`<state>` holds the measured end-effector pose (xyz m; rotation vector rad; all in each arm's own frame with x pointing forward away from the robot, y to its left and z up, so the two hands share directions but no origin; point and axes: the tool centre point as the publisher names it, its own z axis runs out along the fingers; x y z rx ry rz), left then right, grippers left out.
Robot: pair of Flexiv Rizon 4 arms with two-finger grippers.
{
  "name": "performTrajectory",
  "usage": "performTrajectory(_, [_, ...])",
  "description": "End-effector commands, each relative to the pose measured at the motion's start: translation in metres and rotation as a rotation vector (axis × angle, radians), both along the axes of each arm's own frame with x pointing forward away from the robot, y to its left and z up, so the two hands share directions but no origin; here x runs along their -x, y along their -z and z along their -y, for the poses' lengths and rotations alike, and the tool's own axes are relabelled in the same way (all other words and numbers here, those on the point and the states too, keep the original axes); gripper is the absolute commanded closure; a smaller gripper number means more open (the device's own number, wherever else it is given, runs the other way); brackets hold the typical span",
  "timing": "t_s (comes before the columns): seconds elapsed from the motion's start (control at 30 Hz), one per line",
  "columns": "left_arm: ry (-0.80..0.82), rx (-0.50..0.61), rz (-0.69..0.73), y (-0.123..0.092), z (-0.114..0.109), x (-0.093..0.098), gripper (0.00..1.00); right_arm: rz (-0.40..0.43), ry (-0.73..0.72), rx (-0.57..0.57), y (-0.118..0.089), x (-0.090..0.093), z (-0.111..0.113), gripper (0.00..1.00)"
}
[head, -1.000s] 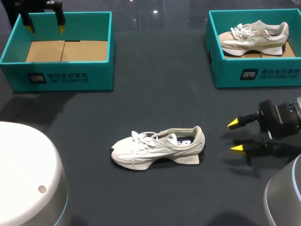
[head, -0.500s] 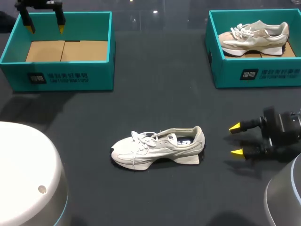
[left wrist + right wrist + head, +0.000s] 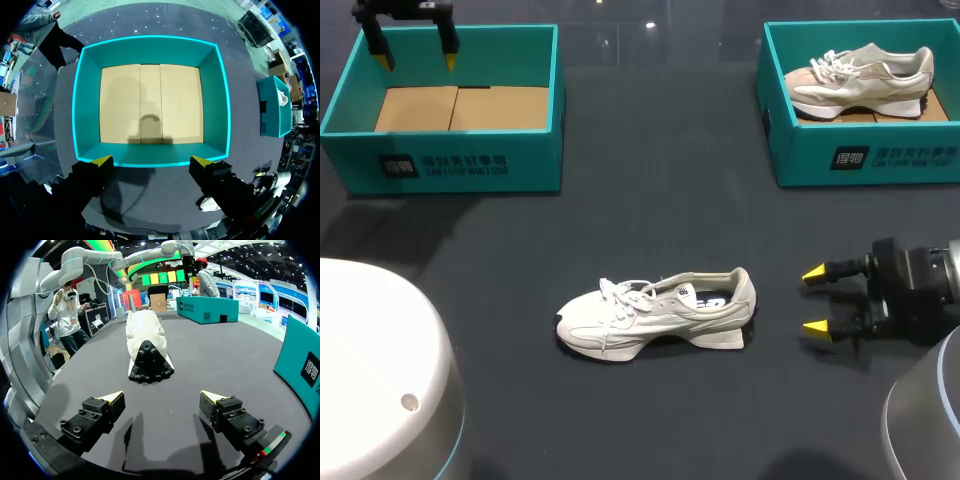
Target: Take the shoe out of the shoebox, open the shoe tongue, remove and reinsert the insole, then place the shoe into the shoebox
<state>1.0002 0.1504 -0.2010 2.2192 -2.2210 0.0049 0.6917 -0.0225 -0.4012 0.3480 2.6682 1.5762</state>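
Observation:
A white shoe (image 3: 655, 313) lies on its sole in the middle of the dark table, toe to the left, heel to the right. In the right wrist view the shoe (image 3: 145, 342) stands heel-first straight ahead of my right gripper (image 3: 162, 400), a short way off. My right gripper (image 3: 816, 300) is open and empty, low over the table just right of the heel. My left gripper (image 3: 415, 58) hangs open above the empty teal shoebox (image 3: 450, 175) at the back left. Below the left gripper (image 3: 151, 161) the shoebox (image 3: 150, 47) shows its bare cardboard floor.
A second teal shoebox (image 3: 860, 155) at the back right holds a beige and white shoe (image 3: 860, 80). In the right wrist view its wall (image 3: 305, 365) rises beside the gripper. A white rounded robot part (image 3: 380, 370) fills the front left corner.
My right gripper has come down slightly toward the table, its tips still wide apart. The left gripper and the shoe have stayed put.

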Motion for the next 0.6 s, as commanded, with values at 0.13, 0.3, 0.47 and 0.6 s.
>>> performTrajectory(0.13, [0.000,-0.001,-0.001,0.000,0.000,0.000,0.00,-0.003,0.012,0.047,-0.001,0.003,-0.022,0.00])
performTrajectory(0.3, [0.000,-0.001,-0.001,0.000,0.000,0.000,0.00,-0.002,0.010,0.073,0.001,0.002,-0.036,0.00])
performTrajectory(0.47, [0.000,-0.001,-0.001,0.000,0.000,0.000,0.00,0.004,0.014,0.072,0.003,0.001,-0.044,0.00])
performTrajectory(0.6, [0.000,-0.001,-0.001,0.000,0.000,0.000,0.00,0.007,0.012,0.068,0.003,-0.001,-0.049,0.00])
